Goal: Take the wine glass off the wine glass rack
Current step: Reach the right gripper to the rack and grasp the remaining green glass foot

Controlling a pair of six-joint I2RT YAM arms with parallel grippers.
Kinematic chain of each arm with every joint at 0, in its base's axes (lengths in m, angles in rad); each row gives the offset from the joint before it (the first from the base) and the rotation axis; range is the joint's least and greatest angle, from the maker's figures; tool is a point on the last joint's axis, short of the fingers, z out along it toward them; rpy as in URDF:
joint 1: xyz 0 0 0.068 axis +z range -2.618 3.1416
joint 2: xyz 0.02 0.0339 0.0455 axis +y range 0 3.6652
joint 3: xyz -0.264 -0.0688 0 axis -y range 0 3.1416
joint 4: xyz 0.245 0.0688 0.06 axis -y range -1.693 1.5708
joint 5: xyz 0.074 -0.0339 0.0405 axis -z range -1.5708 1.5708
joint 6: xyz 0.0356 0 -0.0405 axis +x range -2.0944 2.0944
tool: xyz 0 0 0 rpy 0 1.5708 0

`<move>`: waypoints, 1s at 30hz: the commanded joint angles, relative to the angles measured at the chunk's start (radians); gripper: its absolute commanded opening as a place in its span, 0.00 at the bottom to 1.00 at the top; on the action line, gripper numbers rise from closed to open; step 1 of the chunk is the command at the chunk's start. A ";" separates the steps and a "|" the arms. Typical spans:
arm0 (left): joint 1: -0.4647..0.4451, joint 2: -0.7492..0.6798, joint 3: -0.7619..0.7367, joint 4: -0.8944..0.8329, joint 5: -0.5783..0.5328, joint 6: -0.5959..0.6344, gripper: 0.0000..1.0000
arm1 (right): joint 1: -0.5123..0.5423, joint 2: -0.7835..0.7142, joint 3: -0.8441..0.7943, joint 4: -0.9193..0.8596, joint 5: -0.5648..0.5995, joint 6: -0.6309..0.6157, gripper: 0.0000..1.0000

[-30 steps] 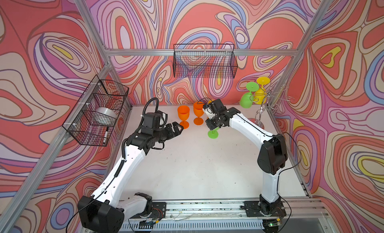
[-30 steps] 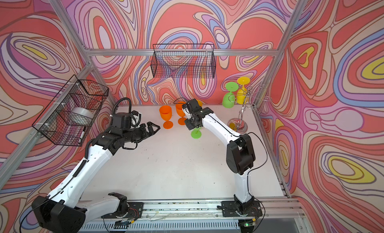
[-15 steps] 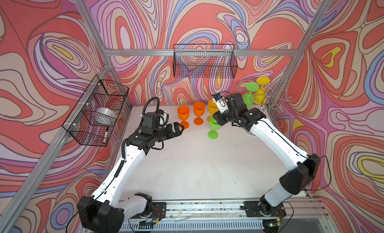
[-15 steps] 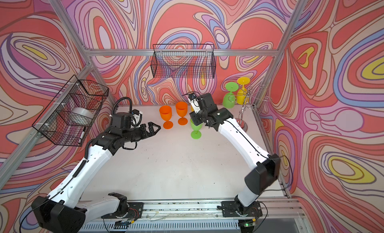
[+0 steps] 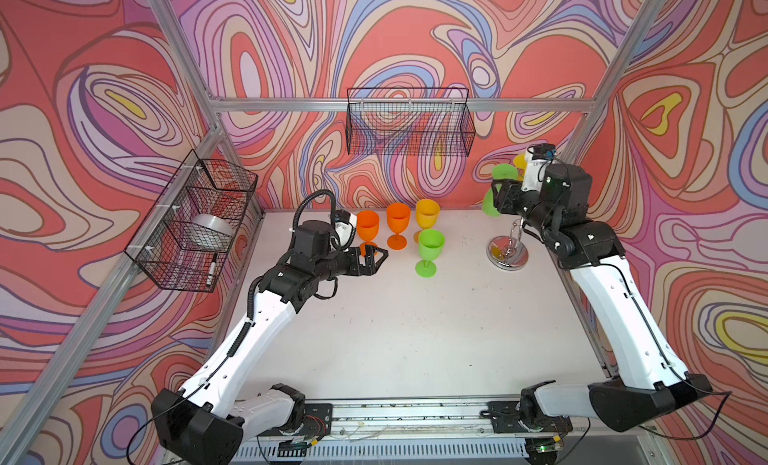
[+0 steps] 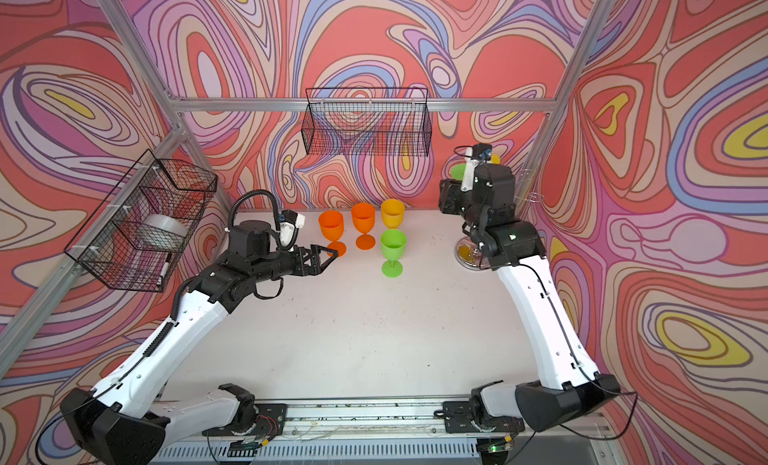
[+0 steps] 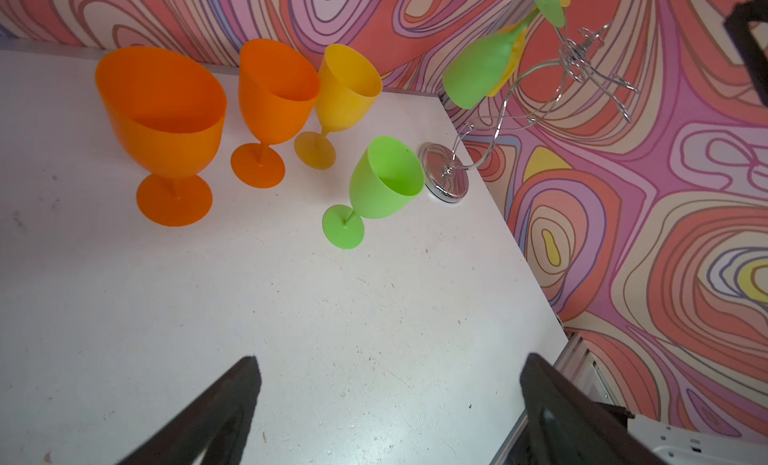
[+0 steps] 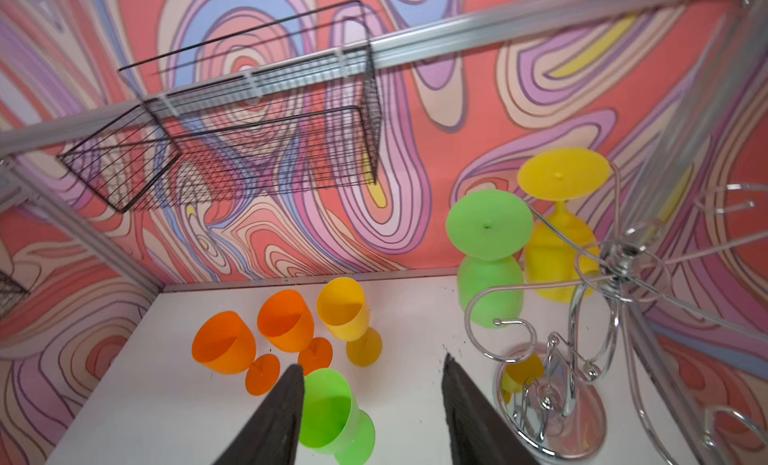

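In a top view, twisted chrome rack (image 5: 508, 257) at two o'clock, green glass (image 5: 489, 207) hung inverted, left gripper (image 7: 390, 359), right gripper (image 8: 372, 363) both splayed, empty.

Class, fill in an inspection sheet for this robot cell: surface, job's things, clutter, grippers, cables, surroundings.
Surface: white table, faint specks.
Job's things: wine glass rack at back right; hanging green glass and hanging yellow glass upside down on it; two orange glasses, standing yellow glass and standing green glass upright on the table.
Clutter: side basket holds a silver round object and a marker.
Grippers: left gripper open, empty, short of the orange glasses; right gripper open, empty, raised beside the rack.
Cables: black hose loops above the left wrist; no snag seen.
Surroundings: swirl-patterned walls, aluminium frame, back basket.
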 commanded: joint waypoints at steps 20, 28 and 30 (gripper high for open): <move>-0.103 -0.086 -0.151 0.156 0.072 0.302 0.98 | -0.286 0.210 0.043 0.168 -0.271 0.673 0.49; -0.104 -0.108 -0.170 0.188 0.058 0.305 0.98 | -0.286 0.323 0.140 0.109 -0.258 0.757 0.46; -0.103 -0.110 -0.176 0.196 0.058 0.303 0.98 | -0.286 0.341 0.150 0.119 -0.256 0.766 0.45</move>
